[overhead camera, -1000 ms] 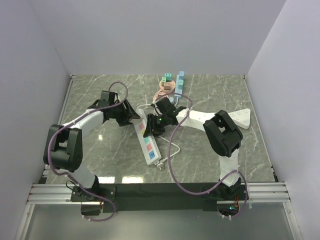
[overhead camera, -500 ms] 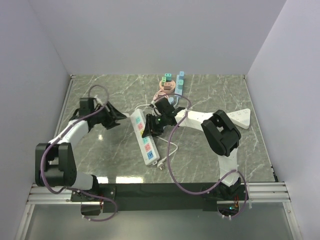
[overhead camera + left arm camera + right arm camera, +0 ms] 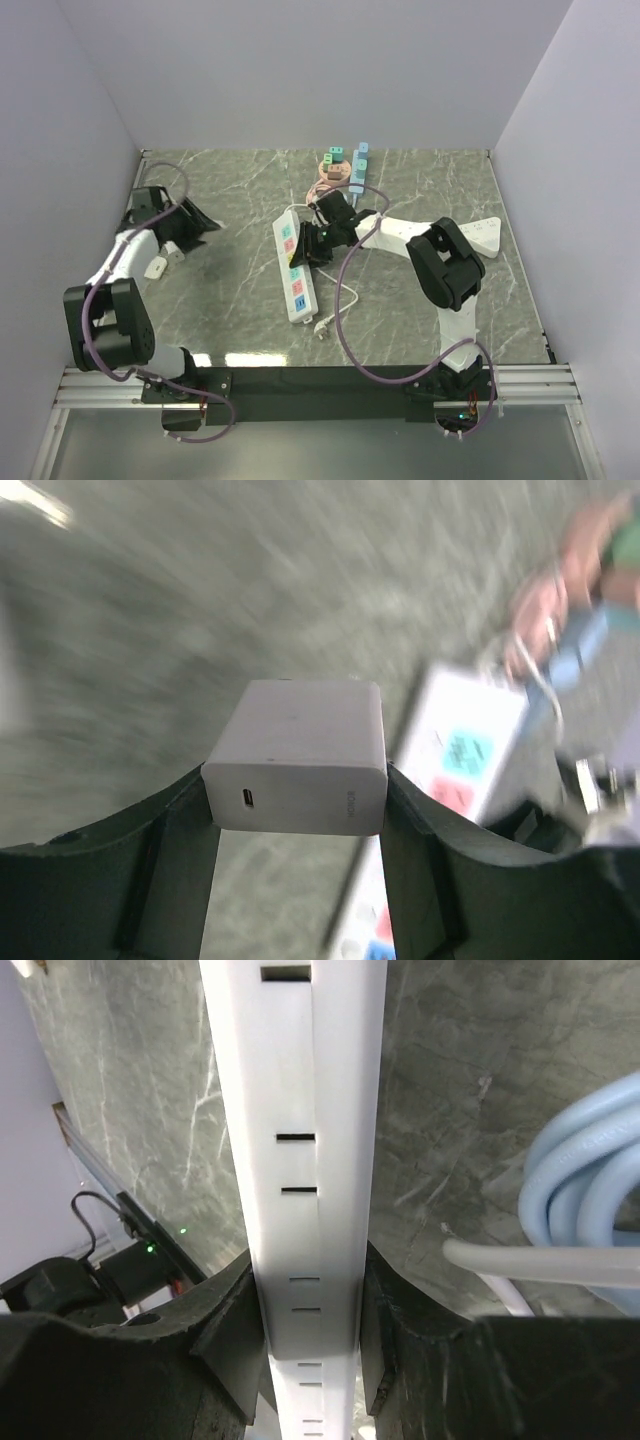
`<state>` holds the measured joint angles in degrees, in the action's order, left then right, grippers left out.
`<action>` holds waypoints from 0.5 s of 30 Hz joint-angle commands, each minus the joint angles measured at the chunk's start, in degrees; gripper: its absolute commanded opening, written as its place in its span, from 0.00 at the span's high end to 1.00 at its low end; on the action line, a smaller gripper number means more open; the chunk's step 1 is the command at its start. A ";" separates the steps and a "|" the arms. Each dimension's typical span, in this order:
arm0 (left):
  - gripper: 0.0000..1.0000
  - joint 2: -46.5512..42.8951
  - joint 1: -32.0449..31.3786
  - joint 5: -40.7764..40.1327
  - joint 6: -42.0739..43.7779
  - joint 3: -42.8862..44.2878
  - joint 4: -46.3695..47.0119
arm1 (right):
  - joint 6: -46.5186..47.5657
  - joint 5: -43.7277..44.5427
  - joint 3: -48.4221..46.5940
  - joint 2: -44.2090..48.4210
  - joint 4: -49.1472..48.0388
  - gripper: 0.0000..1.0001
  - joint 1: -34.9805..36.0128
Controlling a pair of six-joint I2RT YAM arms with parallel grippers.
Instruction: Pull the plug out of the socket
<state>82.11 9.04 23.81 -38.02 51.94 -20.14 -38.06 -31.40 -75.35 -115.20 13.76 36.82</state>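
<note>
Plug: white cube charger plug (image 3: pixel 297 755) with 1 small port on the face toward the left wrist camera; it is out of the socket and off the table.
Left gripper: left gripper (image 3: pixel 297 792) is clamped on the charger plug, with 2 dark fingers (image 3: pixel 170 850) pressed flat against its opposite sides.
Left gripper place: at the far left of the table (image 3: pixel 230 190), well apart from the power strip in the top view (image 3: pixel 198 226).
Power strip: white power strip (image 3: pixel 293 265) is held tilted near the table's middle, its long axis running roughly near to far, with red and teal panels along its top face.
Strip from left wrist: blurred, beyond the plug to the right (image 3: pixel 460 750).
Right gripper: right gripper (image 3: pixel 305 1310) is closed across the power strip's thickness, with 1 finger (image 3: pixel 225 1320) on the socket face and 1 on the back.
Right gripper place: over the strip's far half in the top view (image 3: pixel 312 245).
Strip from right wrist: a row of narrow slots runs up its white face (image 3: pixel 305 1110).
Cord: white cord (image 3: pixel 345 295) trails from the strip toward the near edge.
Beside the strip: pale blue cable (image 3: pixel 585 1150) loops on the marble at the right.
Far side: teal strip (image 3: pixel 358 165) and pink coil (image 3: pixel 328 178) lie together.
</note>
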 commanded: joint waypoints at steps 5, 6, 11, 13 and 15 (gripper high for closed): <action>0.99 10.25 9.68 -13.35 1.20 6.41 -5.61 | -0.34 12.83 9.77 6.82 8.29 1.00 -0.69; 0.95 10.88 10.03 -14.22 0.93 6.59 -5.44 | -0.87 13.81 10.92 8.83 8.56 1.00 -0.96; 0.34 12.29 11.62 -15.29 -0.30 6.77 -5.17 | -5.95 20.14 19.44 14.99 11.54 1.00 -7.70; 0.29 12.03 11.79 -15.20 -0.65 6.51 -5.26 | -6.76 21.90 22.68 16.23 11.99 1.00 -10.79; 0.22 11.50 11.70 -14.94 -0.83 6.33 -5.43 | -6.41 23.56 24.19 17.90 13.48 1.00 -15.27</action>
<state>94.00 20.45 10.52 -38.54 58.08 -24.38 -42.54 -21.65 -55.77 -97.27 16.19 27.86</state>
